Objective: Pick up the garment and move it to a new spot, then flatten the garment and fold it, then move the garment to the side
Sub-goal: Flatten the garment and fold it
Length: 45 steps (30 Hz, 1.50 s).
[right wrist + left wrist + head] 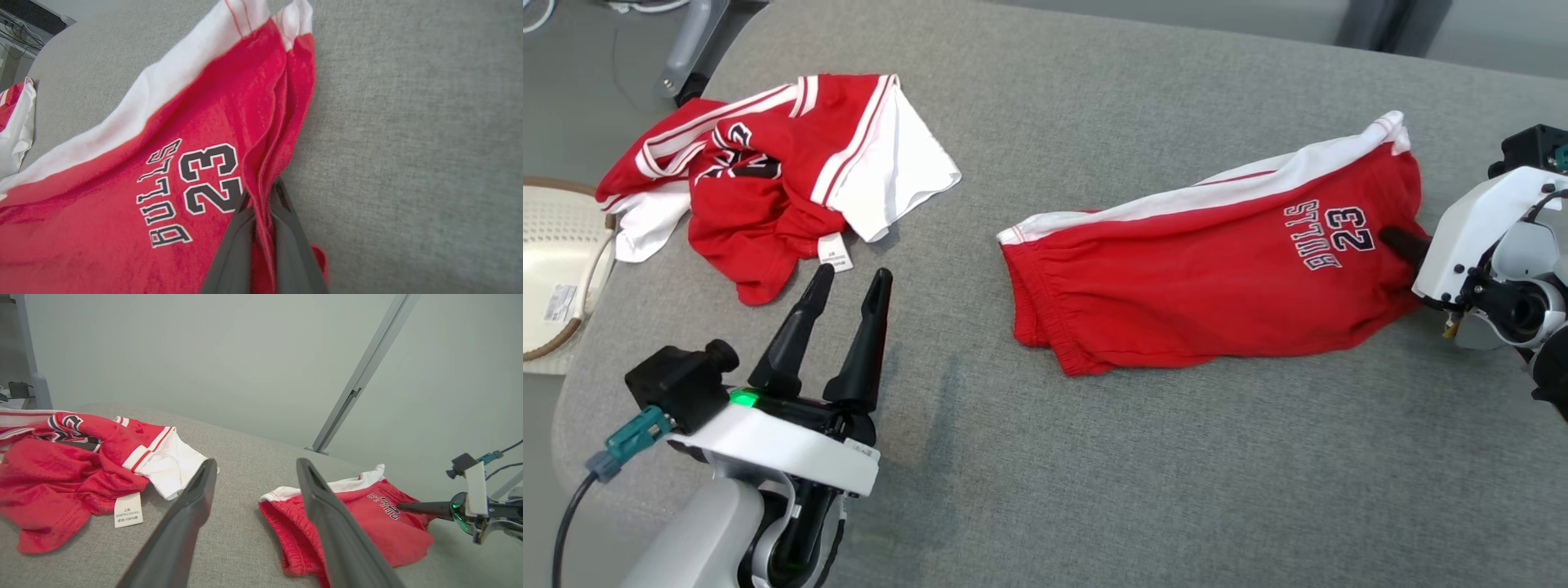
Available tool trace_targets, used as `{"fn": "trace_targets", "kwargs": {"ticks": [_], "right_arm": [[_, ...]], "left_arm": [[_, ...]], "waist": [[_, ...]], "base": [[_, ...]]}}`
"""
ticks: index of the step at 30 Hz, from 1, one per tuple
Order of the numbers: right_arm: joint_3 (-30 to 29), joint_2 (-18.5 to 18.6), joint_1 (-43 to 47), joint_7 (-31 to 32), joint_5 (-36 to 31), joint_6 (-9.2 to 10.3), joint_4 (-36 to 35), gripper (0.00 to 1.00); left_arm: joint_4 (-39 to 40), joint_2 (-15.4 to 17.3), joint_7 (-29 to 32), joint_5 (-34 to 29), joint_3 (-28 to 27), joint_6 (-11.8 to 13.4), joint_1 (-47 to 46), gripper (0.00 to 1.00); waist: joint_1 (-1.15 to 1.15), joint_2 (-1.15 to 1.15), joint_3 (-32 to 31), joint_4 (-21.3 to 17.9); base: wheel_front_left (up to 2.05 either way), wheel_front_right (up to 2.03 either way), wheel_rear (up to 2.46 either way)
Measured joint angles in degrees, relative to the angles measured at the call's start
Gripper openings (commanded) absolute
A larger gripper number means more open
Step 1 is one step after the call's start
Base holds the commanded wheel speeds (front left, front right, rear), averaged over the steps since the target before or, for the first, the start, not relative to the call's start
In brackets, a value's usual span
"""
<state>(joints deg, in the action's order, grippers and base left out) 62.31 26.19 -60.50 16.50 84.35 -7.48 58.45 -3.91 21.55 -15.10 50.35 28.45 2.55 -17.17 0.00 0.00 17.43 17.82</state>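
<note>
Well left of shorts (1217, 278), crumpled jersey (768, 171)

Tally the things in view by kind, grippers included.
Garments: 2, folded red shorts and crumpled red jersey.
Baskets: 1, white basket at the head view's left edge.
Grippers: 2, left gripper open, right gripper shut on the shorts.
Total: 5.
</note>
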Motion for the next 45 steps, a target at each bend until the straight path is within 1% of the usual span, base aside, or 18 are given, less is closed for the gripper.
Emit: {"fn": "trace_targets", "kwargs": {"ticks": [3,6,10,19,20,22,25,31,34,38,41,45], "right_arm": [[-0.4,0.1,0.6,-1.4,0.2,0.0,-0.6,0.0],[-0.7,0.1,1.6,-2.0,0.8,0.0,-1.3,0.0],[-2.1,0.6,4.5,-4.7,2.5,-0.01,-3.7,0.0],[-4.8,1.6,10.8,-11.6,5.1,-0.01,-10.1,0.0],[-4.8,1.6,10.8,-11.6,5.1,-0.01,-10.1,0.0],[-4.9,1.6,12.6,-12.9,5.3,-0.01,-11.6,0.0],[-5.2,2.2,14.9,-15.0,5.4,-0.01,-13.0,0.0],[-5.5,4.7,17.9,-17.1,5.2,0.0,-15.2,0.0],[-5.6,5.9,19.1,-17.6,5.2,0.0,-16.5,0.0],[-5.6,6.9,19.7,-18.3,4.8,-0.01,-17.5,0.0],[-5.3,7.2,19.5,-18.6,4.0,-0.01,-18.3,0.0],[-4.4,7.3,17.0,-18.3,2.0,0.0,-18.3,0.0]], "left_arm": [[-0.1,-1.4,0.0,-1.3,-1.6,-0.5,1.3,1.0],[-0.5,-1.8,0.0,-2.1,-2.4,-0.9,2.0,1.0],[-0.6,-2.7,0.0,-5.4,-4.7,-1.3,4.0,1.0],[-0.1,-7.2,0.0,-10.1,-11.8,-1.7,10.0,1.0],[-0.1,-7.2,0.0,-10.1,-11.8,-1.7,10.0,1.0],[-0.6,-7.6,0.0,-12.4,-13.5,-1.7,11.2,1.0],[-1.2,-7.5,0.0,-17.7,-15.0,-1.5,12.5,1.0],[-1.2,-10.8,0.0,-23.2,-18.4,-1.9,15.4,1.0],[-1.1,-12.7,0.0,-25.3,-19.6,-2.1,16.5,1.0],[-1.5,-14.4,0.0,-27.2,-20.8,-3.1,17.0,1.0],[-2.1,-15.2,0.0,-27.9,-21.4,-4.1,17.0,1.0],[-2.7,-15.9,0.0,-29.1,-21.9,-5.2,17.0,1.0]], "waist": [[0.0,0.0,-0.9,-0.8],[0.0,0.0,-1.7,-1.4],[0.0,0.0,-3.8,-3.4],[0.0,0.0,-6.7,-8.6],[0.0,0.0,-6.7,-8.6],[0.0,0.0,-7.3,-9.8],[0.0,0.0,-8.2,-11.5],[0.0,0.0,-10.2,-14.0],[0.0,0.0,-10.9,-14.8],[0.0,0.0,-11.2,-15.4],[0.0,0.0,-11.1,-15.5],[0.0,0.0,-10.9,-15.1]], "base": [[0.0,0.0,0.0],[0.0,0.0,0.0],[0.0,0.0,0.0],[0.0,0.0,0.0],[0.0,0.0,0.0],[0.0,0.0,0.0],[0.0,0.0,0.0],[0.0,0.0,0.0],[0.0,0.0,0.0],[0.0,0.0,0.0],[0.0,0.0,0.0],[0.0,0.0,0.0]]}}
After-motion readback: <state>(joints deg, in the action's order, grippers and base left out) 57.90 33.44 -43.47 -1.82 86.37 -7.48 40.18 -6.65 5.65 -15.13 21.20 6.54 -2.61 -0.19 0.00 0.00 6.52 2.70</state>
